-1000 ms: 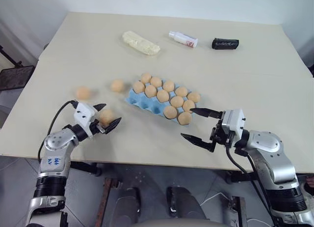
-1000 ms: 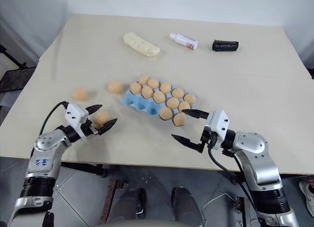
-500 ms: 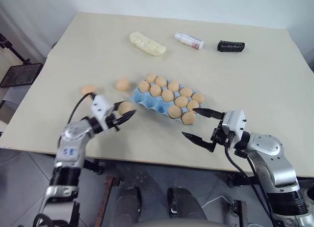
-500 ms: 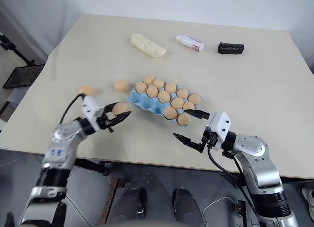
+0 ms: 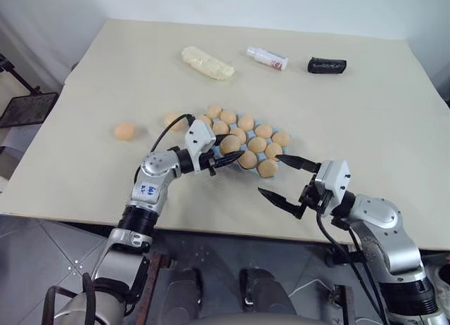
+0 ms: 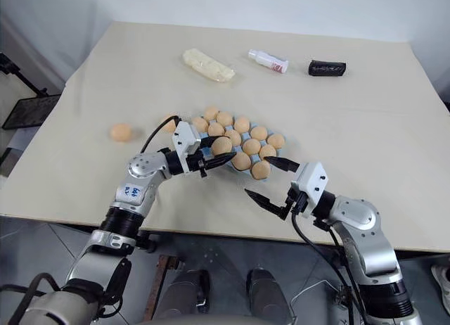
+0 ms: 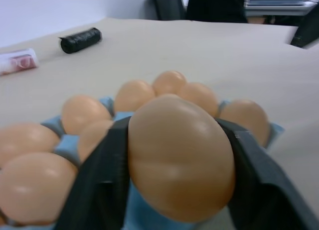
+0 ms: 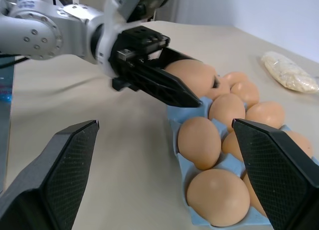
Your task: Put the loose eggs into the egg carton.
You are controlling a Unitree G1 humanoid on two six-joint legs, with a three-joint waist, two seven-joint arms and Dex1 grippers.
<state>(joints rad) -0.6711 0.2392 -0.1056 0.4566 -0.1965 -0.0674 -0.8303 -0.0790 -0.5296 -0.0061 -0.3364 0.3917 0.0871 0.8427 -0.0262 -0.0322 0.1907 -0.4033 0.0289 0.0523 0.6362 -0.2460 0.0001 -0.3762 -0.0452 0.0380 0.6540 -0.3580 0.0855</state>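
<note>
The egg carton (image 5: 204, 143) near the table's front edge is nearly full, with twelve eggs seated in its cups. A thirteenth egg (image 5: 229, 144) is pinched in the left gripper (image 5: 223, 150) just over the carton's near-left cups, its long axis lying roughly level between the fingers. Two loose eggs (image 5: 124, 131) wait left of the carton. The right gripper (image 5: 280, 177) hangs spread wide and empty just beside it.

We see our left gripper (image 5: 223, 150) clamped level on an egg (image 7: 180, 158); right gripper (image 5: 280, 176) level, jaws spread wide.
</note>
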